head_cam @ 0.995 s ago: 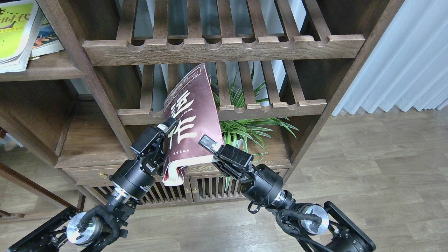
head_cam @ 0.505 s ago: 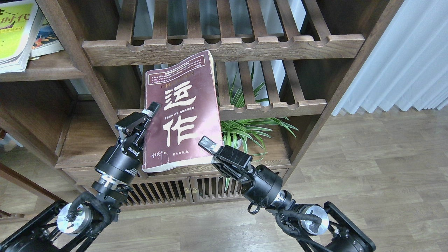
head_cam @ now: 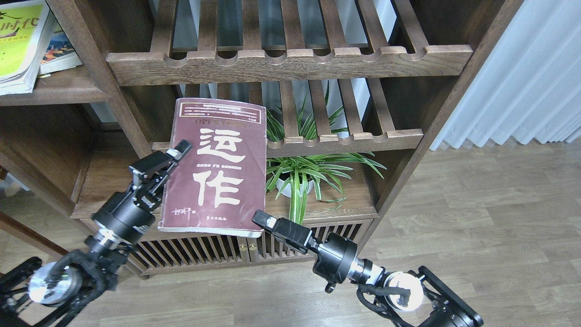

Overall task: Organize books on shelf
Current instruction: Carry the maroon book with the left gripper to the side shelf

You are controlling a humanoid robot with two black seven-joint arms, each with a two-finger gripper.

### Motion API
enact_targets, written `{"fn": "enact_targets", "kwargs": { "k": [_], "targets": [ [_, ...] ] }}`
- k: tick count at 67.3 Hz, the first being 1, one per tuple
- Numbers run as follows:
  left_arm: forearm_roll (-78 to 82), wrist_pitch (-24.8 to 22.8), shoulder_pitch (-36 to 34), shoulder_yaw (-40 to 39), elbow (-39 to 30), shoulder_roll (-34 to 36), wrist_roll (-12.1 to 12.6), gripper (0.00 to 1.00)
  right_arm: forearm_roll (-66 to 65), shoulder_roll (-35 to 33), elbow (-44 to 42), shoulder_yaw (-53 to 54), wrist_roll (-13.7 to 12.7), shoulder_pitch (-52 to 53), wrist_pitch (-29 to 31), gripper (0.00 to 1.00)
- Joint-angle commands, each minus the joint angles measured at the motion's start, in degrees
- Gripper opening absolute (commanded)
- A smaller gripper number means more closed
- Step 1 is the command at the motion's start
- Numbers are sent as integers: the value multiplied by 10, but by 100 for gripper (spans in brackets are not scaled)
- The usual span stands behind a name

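Note:
The thick maroon book [head_cam: 218, 168] with big white Chinese characters is held up in front of the bookcase, cover facing me. My left gripper [head_cam: 174, 156] is shut on its left edge. My right gripper [head_cam: 262, 220] sits at the book's lower right corner; I cannot tell whether it grips it. The yellow-green book [head_cam: 18, 45] lies on the flat dark-brown shelf [head_cam: 63, 88] at the upper left. The small colourful book [head_cam: 60, 51] lies beside and partly under it.
Two slatted racks with scalloped front rails, an upper rack [head_cam: 290, 63] and a lower rack [head_cam: 345, 141], stand behind the maroon book. A potted spider plant [head_cam: 299, 175] stands on the low shelf to its right. Cabinet doors [head_cam: 218, 254] are below, and a white curtain [head_cam: 522, 72] hangs at the right.
The maroon book moved left and turned flat toward me. My left arm swung left with it. My right gripper dropped lower, to the book's bottom corner.

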Motion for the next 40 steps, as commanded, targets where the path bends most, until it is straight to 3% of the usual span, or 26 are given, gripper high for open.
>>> {"fn": "enact_targets", "kwargs": {
  "k": [1, 3, 13, 27, 40],
  "targets": [
    [20, 0, 1, 2, -14, 65, 6, 0, 0, 0, -9, 1, 0, 2, 0, 97],
    [22, 0, 2, 3, -25, 106, 13, 0, 0, 0, -14, 1, 0, 3, 0, 97],
    [27, 0, 4, -3, -40, 182, 27, 0, 0, 0, -22, 1, 0, 4, 0, 97],
    [27, 0, 4, -27, -64, 293, 28, 0, -1, 0, -23, 0, 0, 8, 0, 97],
    [27, 0, 4, -98, -67, 371, 28, 1, -1, 0, -30, 0, 0, 13, 0, 97]
  ]
}}
